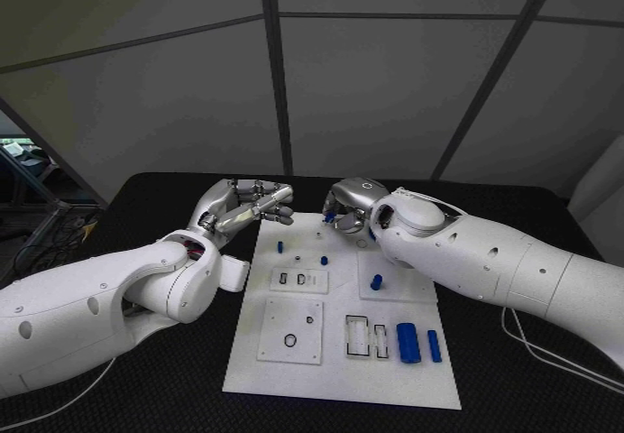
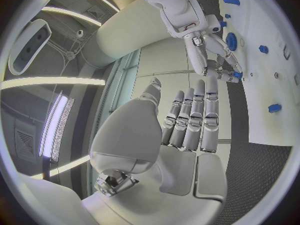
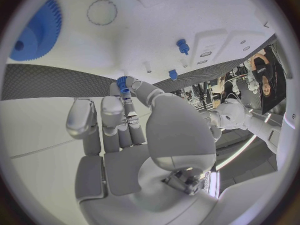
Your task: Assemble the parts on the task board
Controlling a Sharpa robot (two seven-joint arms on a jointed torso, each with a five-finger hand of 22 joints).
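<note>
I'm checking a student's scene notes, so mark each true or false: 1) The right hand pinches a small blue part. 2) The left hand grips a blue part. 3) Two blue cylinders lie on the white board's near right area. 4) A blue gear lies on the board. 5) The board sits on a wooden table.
1) True: the right hand pinches a small blue part.
2) False: the left hand holds nothing.
3) True: two blue cylinders lie on the white task board.
4) True: a blue toothed gear.
5) False: the table is black.
</note>
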